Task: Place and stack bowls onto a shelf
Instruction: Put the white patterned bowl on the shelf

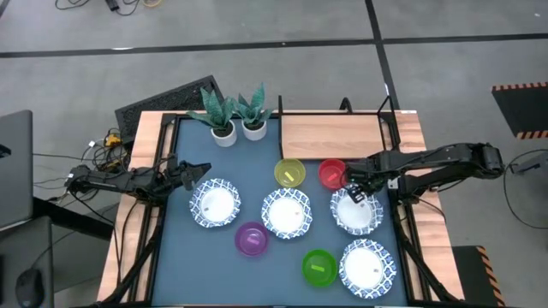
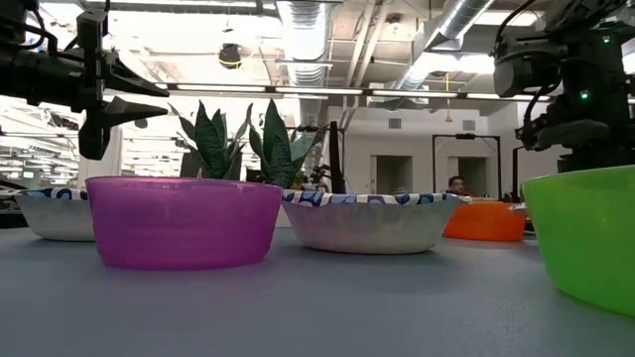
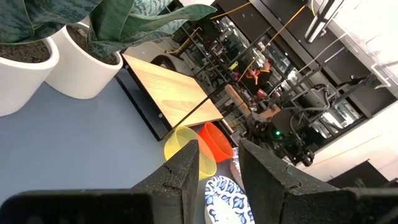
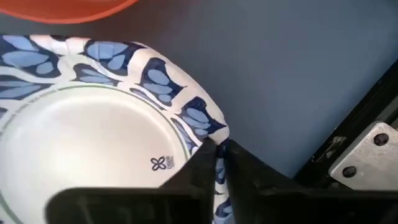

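Several white bowls with blue patterned rims rest on their bases on the blue-grey tabletop. The one at the right (image 1: 356, 211) has my right gripper (image 1: 354, 192) shut on its rim, pointing down. Yellow (image 1: 289, 173), red (image 1: 332, 174), purple (image 1: 252, 239) and green (image 1: 319, 266) bowls stand among them. The wooden shelf (image 1: 330, 137) lies at the far right. My left gripper (image 1: 199, 171) hovers open and level at the table's left side, above the leftmost white bowl (image 1: 214, 204). My right gripper (image 4: 219, 149) pinches the patterned rim (image 4: 208, 121) of the white bowl between its two fingers, one inside the bowl and one outside. The fingers come from above, pointing down, on the rim's far side near the red bowl. The bowl sits level.
Two white plant pots (image 1: 224, 130) (image 1: 253, 128) stand at the far edge, left of the shelf. The red bowl (image 4: 62, 9) lies close beside the held rim. A black frame (image 1: 396, 201) runs along the table's right edge, near my right arm.
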`<control>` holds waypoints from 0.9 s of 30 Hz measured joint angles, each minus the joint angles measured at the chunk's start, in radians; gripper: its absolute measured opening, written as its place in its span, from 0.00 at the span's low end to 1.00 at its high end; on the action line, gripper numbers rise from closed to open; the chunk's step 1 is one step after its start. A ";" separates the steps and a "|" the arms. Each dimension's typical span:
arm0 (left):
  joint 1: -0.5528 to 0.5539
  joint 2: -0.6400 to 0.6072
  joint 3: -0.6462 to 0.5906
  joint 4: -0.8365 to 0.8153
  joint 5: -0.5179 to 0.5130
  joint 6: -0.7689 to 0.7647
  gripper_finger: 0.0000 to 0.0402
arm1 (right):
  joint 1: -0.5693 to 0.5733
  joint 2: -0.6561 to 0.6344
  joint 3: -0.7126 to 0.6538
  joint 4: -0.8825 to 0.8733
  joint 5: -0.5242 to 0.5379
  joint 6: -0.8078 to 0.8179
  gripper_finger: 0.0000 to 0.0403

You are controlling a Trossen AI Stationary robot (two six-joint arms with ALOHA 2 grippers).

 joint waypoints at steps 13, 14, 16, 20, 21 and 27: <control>0.000 0.000 0.000 0.000 0.000 0.010 0.24 | 0.000 0.000 0.056 -0.021 -0.068 -0.006 0.05; 0.000 0.000 0.000 0.000 0.000 0.009 0.24 | 0.000 0.000 0.071 -0.030 -0.073 -0.012 0.05; 0.000 0.000 0.000 0.000 0.000 0.009 0.24 | 0.000 -0.001 0.108 -0.058 -0.086 -0.017 0.05; 0.000 0.000 0.000 0.000 0.000 0.009 0.24 | 0.000 -0.001 0.193 -0.134 -0.131 -0.020 0.05; 0.000 0.000 0.000 0.000 0.000 0.009 0.24 | 0.000 -0.001 0.216 -0.154 -0.143 -0.022 0.05; 0.000 0.000 0.000 0.000 0.000 0.009 0.24 | 0.000 -0.001 0.364 -0.228 -0.178 -0.073 0.05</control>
